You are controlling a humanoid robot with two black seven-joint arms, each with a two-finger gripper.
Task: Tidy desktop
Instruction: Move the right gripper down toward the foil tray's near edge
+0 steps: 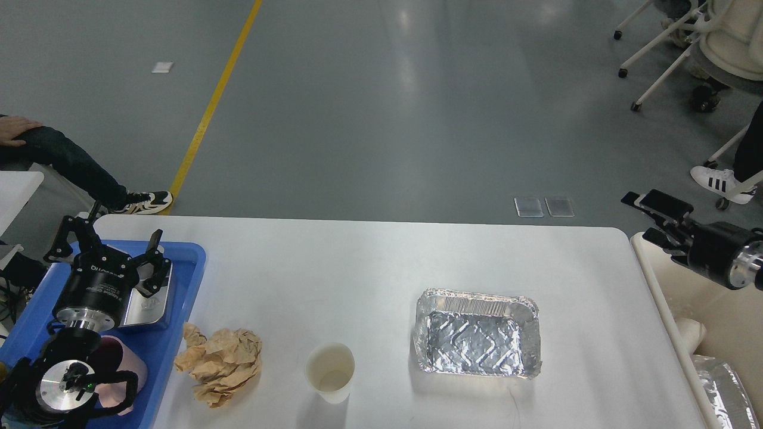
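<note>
The white desktop (381,268) holds a crumpled brown paper wad (219,363), a white paper cup (329,372) standing upright and an empty foil tray (477,342). My left gripper (113,241) is open and empty, hovering over the blue plastic tray (189,280) at the table's left end, well above a silvery metal item (149,304) lying in it. My right gripper (656,220) is open and empty, beyond the table's right edge, above the cream-coloured bin (721,316).
A pink cup (116,363) stands in the blue tray, partly hidden by my left arm. The bin holds a paper cup (691,333) and a foil piece (724,387). People's legs and chair legs stand on the floor beyond the table.
</note>
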